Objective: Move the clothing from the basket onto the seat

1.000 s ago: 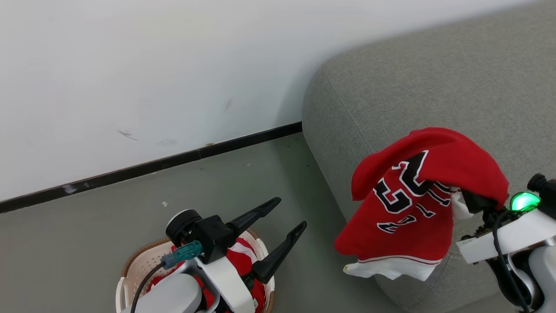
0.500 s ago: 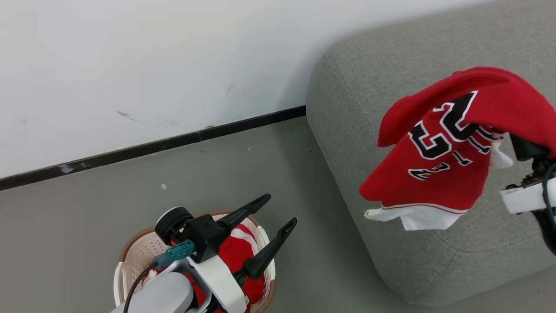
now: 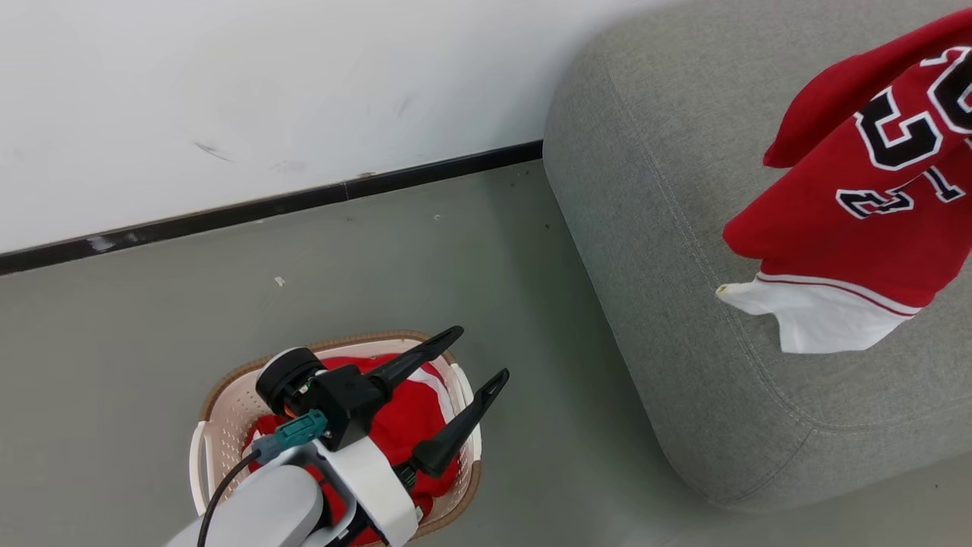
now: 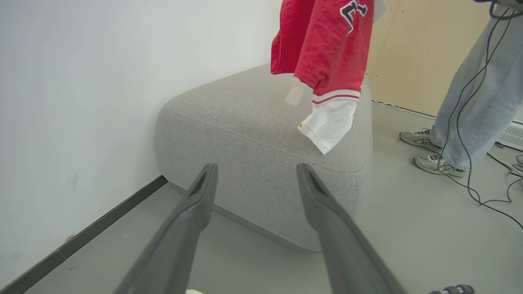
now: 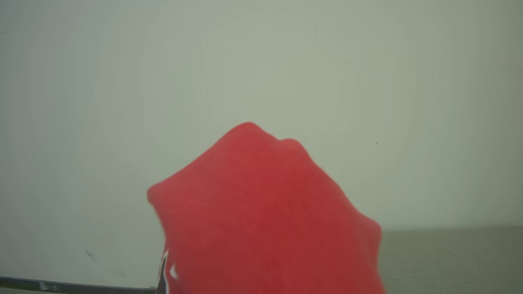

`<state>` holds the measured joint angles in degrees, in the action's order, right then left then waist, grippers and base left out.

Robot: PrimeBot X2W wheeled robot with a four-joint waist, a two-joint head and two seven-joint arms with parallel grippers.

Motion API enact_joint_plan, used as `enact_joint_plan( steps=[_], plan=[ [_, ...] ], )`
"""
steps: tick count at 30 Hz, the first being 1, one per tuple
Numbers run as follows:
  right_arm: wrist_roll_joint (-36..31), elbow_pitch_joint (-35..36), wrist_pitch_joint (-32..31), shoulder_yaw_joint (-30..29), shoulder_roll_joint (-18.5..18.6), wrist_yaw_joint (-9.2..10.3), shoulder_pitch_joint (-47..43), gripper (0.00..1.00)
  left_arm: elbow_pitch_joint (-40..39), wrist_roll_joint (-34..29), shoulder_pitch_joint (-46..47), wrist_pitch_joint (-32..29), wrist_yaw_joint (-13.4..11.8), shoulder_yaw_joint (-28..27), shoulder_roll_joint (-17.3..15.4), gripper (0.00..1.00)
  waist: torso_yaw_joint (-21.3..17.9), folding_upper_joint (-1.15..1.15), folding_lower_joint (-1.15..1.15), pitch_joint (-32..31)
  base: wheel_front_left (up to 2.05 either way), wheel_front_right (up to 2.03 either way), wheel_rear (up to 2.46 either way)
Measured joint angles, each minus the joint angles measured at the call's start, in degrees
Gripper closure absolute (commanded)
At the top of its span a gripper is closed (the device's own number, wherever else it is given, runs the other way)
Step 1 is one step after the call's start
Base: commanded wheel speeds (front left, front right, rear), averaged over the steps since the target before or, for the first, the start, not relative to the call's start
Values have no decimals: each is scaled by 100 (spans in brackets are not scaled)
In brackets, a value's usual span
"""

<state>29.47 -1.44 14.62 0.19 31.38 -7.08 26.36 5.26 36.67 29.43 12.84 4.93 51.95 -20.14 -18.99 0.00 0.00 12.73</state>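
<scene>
My left pincer (image 3: 482, 352) hung released, its two dark fingers spread wide, just above the basket (image 3: 220, 414), which stood on the grey floor (image 3: 152, 319) near the wall (image 3: 228, 91). Red clothing (image 3: 402, 427) lay bunched inside the basket. My right pincer was clenched on the jersey (image 3: 858, 205), and red cloth draped over its fingers in the right wrist view. The jersey hung in the air over the seat (image 3: 645, 197), its white hem lowest. From the left wrist view I could not tell whether that hem touched the cushion. A person's legs (image 4: 470, 102) in jeans stood on the floor beyond the seat.
</scene>
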Motion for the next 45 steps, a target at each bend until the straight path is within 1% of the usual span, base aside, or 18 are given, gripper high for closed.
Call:
enact_joint_plan(
  steps=[9, 17, 20, 23, 26, 30, 33, 37, 42, 45],
  plan=[
    [181, -524, 0, -156, 183, 1, 326, 100, -219, -52, 175, -107, -25, -87, -122, 0, 43, 0, 0, 353, 0, 0, 0],
    [298, -1004, 0, -452, 424, 0, 940, 100, -434, -56, 242, -222, -76, -157, -305, 0, 118, 0, 0, 796, 0, 0, 0],
    [280, -1090, 0, -680, 514, 0, 1208, 100, -508, -94, 309, -269, -82, -197, -367, 0, 145, 0, 0, 948, 0, 0, 0],
    [212, -1269, 0, -1053, 613, 0, 1527, 100, -592, -99, 339, -305, -114, -232, -404, 0, 173, 0, 0, 1098, 0, 0, 0],
    [93, -1455, 1, -1245, 711, 0, 1713, 100, -669, -100, 355, -328, -126, -269, -475, 0, 200, 0, 0, 1248, 0, 0, 0],
    [-91, -1759, 1, -1339, 681, 0, 1768, 100, -804, -111, 433, -378, -152, -318, -555, 0, 239, 0, 0, 1446, 0, 0, 0],
    [-214, -2001, 1, -1533, 623, 0, 1798, 100, -905, -149, 480, -402, -159, -339, -599, 0, 268, 0, 0, 1594, 0, 0, 0],
    [-383, -2276, 1, -1674, 482, 0, 1863, 100, -1040, -174, 593, -403, -176, -412, -679, 0, 304, 0, 0, 1788, 0, 0, 0],
    [-519, -2643, 0, -1795, 266, 0, 1864, 100, -1243, -263, 743, -421, -174, -412, -695, 0, 339, 0, 0, 2026, 0, 0, 0],
    [-563, -2769, 1, -1802, 153, 0, 1867, 100, -1390, -367, 852, -421, -111, -376, -716, 0, 354, 0, 0, 2161, 0, 0, 0]
  ],
)
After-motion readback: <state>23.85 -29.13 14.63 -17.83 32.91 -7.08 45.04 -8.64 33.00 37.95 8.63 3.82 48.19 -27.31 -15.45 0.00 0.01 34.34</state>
